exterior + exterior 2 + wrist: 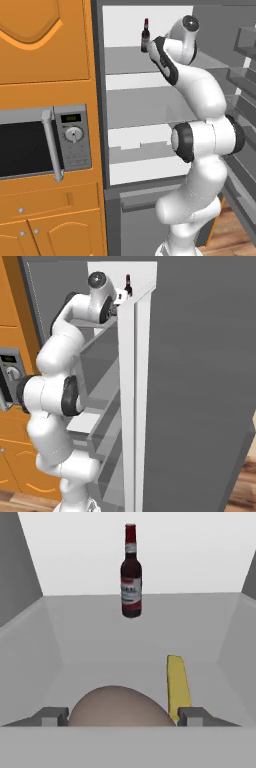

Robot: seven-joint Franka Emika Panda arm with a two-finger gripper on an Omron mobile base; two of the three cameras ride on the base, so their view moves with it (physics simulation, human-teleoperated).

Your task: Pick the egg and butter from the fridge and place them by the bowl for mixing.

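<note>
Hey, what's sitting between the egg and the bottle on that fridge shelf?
Nothing. In the hand view, bare grey shelf runs from the egg to the bottle; the butter lies off to one side.

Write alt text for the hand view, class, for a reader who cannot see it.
The tool, jaws open, straddles a beige egg on a grey fridge shelf. A yellow butter stick lies just right of the egg, beside the right fingertip. Farther back, a dark bottle with a red label stands upright before the white rear wall.

surface: fridge shelf | on it: egg, butter, bottle upright
</note>
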